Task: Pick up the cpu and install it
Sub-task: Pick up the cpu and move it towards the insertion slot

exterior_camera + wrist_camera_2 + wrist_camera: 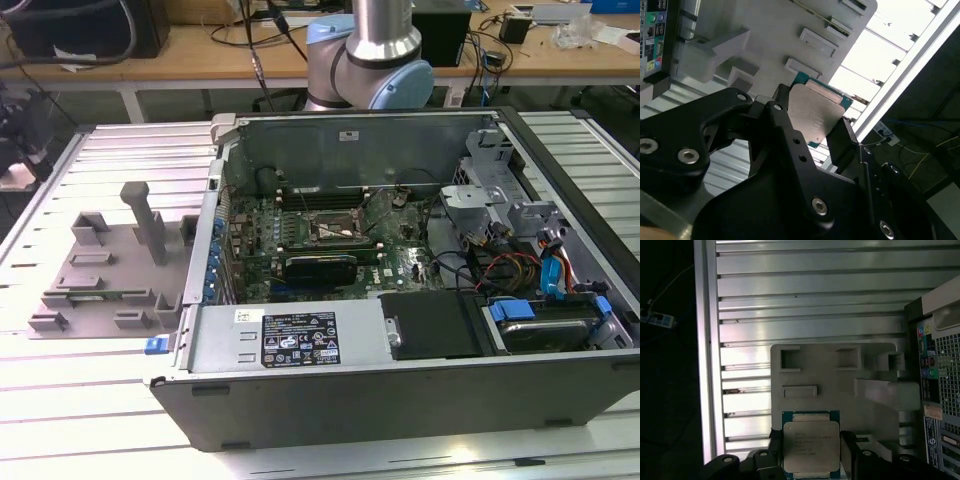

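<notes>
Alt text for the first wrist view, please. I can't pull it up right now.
The gripper clamps the cpu by two opposite edges, its silver top facing the camera. Behind it lie the grey tray and the slatted metal table, with the computer case's port panel alongside.

Open PC case (400, 410) sits on a slatted aluminium table (70, 430), with a grey plastic fixture block (105, 265) just beside it at 9 o'clock. Red, yellow and black cables (553, 275) bunch up inside the case around 3 o'clock, and a cluttered wooden bench (190, 55) runs along 12.
</notes>
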Available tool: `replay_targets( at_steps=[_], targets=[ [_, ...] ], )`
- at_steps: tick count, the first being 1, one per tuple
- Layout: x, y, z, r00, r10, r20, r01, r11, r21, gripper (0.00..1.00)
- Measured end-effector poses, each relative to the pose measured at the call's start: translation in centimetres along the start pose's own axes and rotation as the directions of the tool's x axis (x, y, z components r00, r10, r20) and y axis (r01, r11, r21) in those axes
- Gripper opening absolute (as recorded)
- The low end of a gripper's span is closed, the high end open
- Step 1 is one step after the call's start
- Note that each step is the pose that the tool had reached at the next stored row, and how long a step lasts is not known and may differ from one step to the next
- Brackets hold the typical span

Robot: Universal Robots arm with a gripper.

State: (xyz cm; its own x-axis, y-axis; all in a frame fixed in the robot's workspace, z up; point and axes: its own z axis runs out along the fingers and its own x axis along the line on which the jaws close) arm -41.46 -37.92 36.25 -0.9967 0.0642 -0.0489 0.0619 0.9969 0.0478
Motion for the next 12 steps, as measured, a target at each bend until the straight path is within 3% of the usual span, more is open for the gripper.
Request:
replay_targets(
  at_steps=[8,10,12],
  targets=[
    [-0.16,0.18,-3.32,1.0000,0.000,0.0000,0.000,1.0000,0.0000,0.54],
    [-0.24,0.26,-4.83,1.0000,0.000,0.0000,0.000,1.0000,0.0000,0.54],
    [-0.27,0.29,-5.48,1.0000,0.000,0.0000,0.000,1.0000,0.0000,0.54]
  ],
)
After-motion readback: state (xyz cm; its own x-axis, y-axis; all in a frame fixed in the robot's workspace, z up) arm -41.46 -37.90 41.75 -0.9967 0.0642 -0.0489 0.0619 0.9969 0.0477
